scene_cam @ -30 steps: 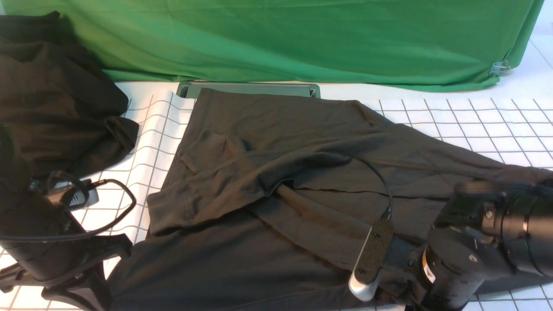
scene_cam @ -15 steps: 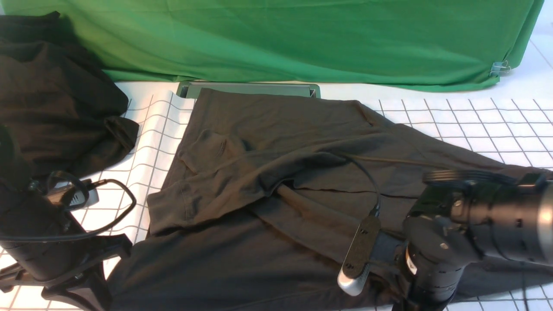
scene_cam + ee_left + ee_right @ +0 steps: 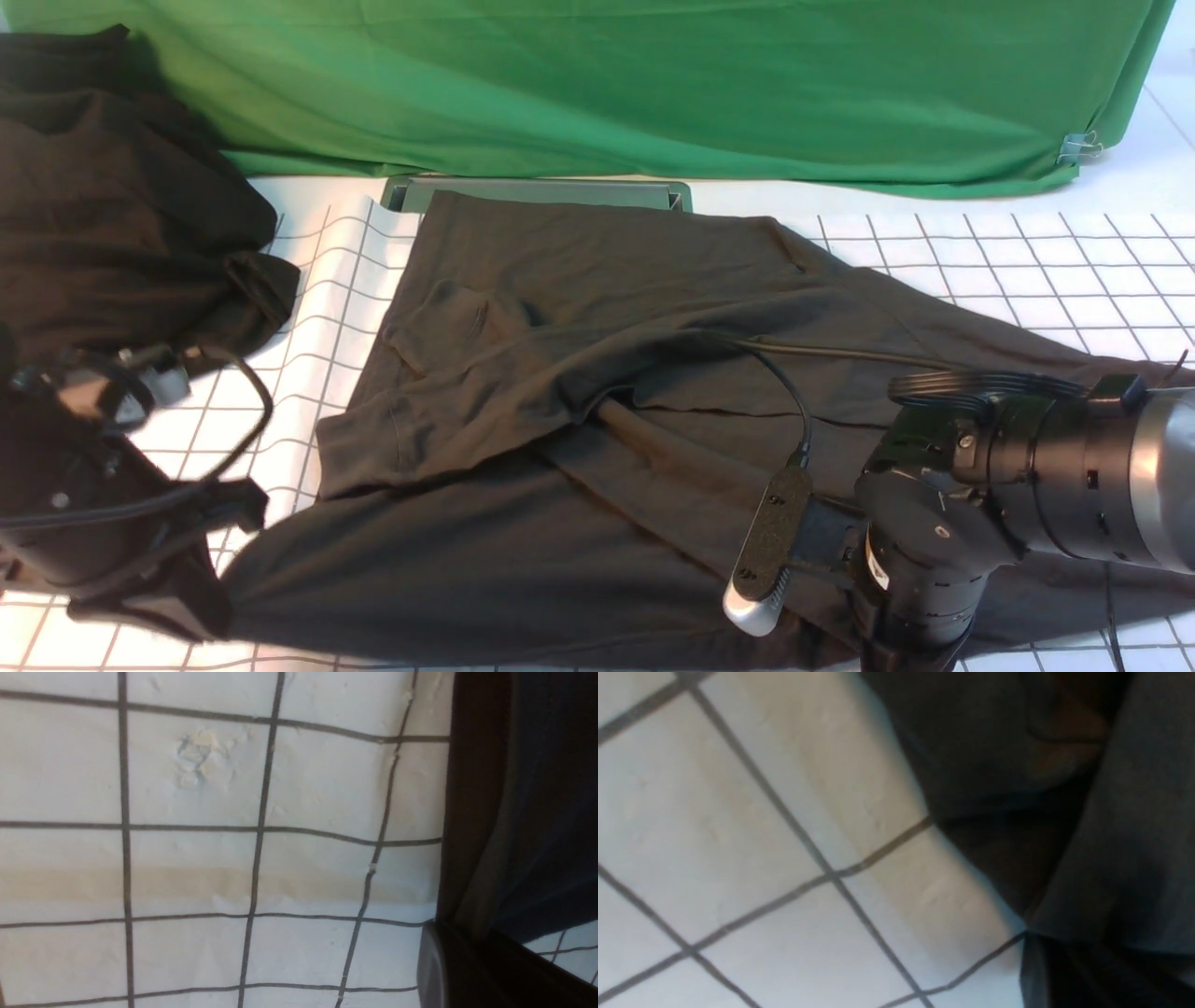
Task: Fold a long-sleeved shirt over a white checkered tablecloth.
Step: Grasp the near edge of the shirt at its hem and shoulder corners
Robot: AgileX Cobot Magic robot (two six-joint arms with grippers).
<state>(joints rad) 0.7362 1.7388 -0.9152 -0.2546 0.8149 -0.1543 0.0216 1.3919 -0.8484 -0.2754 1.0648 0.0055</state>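
Note:
The long-sleeved shirt [image 3: 579,392], dark charcoal, lies spread on the white checkered tablecloth [image 3: 1027,261], with one sleeve folded across its middle. My left gripper [image 3: 154,602] sits at the near left, shut on the shirt's near-left hem corner; in the left wrist view dark fabric [image 3: 509,802] runs out of the left gripper [image 3: 467,961] over the tablecloth [image 3: 196,858]. My right gripper [image 3: 901,653] points down at the near right, shut on the hem there. The right wrist view shows shirt fabric [image 3: 1064,812] bunched at the right gripper [image 3: 1069,975]. Logo and neck label are hidden.
A second dark garment [image 3: 112,205] is heaped at the back left. The green draped cloth [image 3: 597,84] hangs along the back, held by a clip [image 3: 1080,145]. A grey-green tray edge [image 3: 537,191] shows just behind the shirt.
The right arm has moved left along the near edge. The left arm has shifted up, and the shirt's near hem has risen off the tablecloth.

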